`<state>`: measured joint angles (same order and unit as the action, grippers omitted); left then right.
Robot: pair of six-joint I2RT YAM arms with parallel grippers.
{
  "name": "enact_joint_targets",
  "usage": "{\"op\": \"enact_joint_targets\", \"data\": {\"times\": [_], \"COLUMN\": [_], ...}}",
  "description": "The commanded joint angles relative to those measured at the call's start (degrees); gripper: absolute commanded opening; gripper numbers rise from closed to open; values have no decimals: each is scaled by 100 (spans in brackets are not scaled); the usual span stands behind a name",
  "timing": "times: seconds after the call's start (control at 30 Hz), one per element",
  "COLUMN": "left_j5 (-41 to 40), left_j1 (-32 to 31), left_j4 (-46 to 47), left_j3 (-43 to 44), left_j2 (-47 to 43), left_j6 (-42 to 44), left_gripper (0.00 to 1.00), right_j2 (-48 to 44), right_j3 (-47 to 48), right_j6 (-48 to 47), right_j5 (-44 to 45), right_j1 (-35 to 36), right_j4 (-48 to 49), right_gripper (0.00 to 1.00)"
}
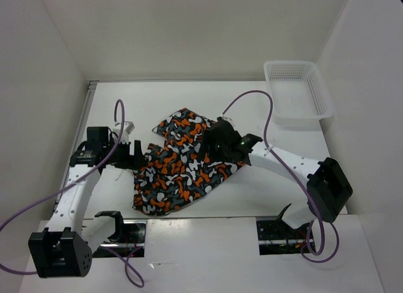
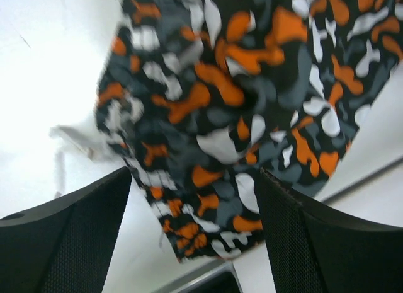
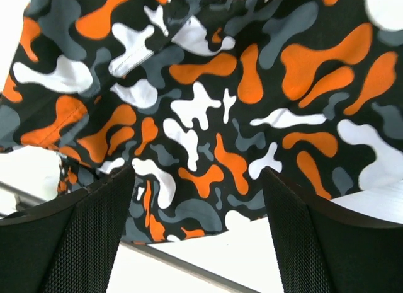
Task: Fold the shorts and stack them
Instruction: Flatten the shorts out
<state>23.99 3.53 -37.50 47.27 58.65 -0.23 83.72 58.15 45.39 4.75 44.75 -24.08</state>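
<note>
Lying rumpled across the middle of the white worktop (image 1: 189, 97), the shorts (image 1: 182, 170) spread from a far corner near the centre down to a near-left corner close to the front edge. Their orange, white, black and grey blotches show all over.

The left hand (image 1: 138, 155) sits at their left edge, released. In its wrist view the two dark fingers (image 2: 69, 242) stand wide apart with nothing clamped, and the fabric lies beyond the gap. A blurred white scrap (image 2: 75, 138) pokes out beside the cloth's left edge; what it is cannot be told.

The right hand (image 1: 213, 142) hovers over the right part of the shorts, likewise released. Its wrist view shows the pads (image 3: 315, 242) apart and the print filling the space beyond them. Whether either hand touches the cloth cannot be told.

A white plastic mesh basket (image 1: 296, 91) stands at the far right corner of the worktop, well apart from the shorts. Purple cables (image 1: 269, 123) loop from both arms, the right one arcing over the worktop between basket and shorts. A small green light (image 1: 242, 142) glows on the right arm near its wrist. White walls (image 1: 50, 66) close the worktop in on the left, far and right sides.
</note>
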Motion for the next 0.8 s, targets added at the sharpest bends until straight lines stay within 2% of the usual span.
{"op": "enact_joint_targets", "data": {"times": [0.0,0.1,0.13,0.27,0.4,0.43,0.47,0.5,0.6,0.63,0.77], "left_j5": [449,176,176,500,703,799,861,914,836,609,291], "left_j1": [-1,-1,-1,-141,-466,-528,-590,-695,-748,-748,-679], "left_j4": [-275,-329,-163,557,1278,1497,1595,1675,1746,1606,1657], "left_j3": [-366,-420,-350,-297,-227,-227,-148,-87,291,623,1345], "left_j2": [-346,-460,-460,-197,591,786,962,1312,1893,2017,2554], "left_j6": [23,23,23,23,23,23,23,23,23,23,23], "left_gripper": [86,85,85,100,98,93,83,55,7,0,0], "right_j2": [4,4,-136,-863,-1297,-1349,-1289,-1236,-947,-859,-323], "right_j3": [398,399,242,-619,-1445,-1508,-1578,-1701,-1921,-1921,-1694], "right_j6": [-12,233,364,550,691,743,822,875,1068,1069,1007], "right_j5": [516,711,711,115,-492,-606,-694,-791,-993,-994,-888], "right_j1": [60,-71,-359,-1299,-1856,-1856,-1856,-1856,-1856,-1856,-1917], "right_j4": [-211,-448,-449,-274,-72,-71,7,86,517,666,861], "right_gripper": [86,86,86,86,86,88,88,88,88,88,78]}}
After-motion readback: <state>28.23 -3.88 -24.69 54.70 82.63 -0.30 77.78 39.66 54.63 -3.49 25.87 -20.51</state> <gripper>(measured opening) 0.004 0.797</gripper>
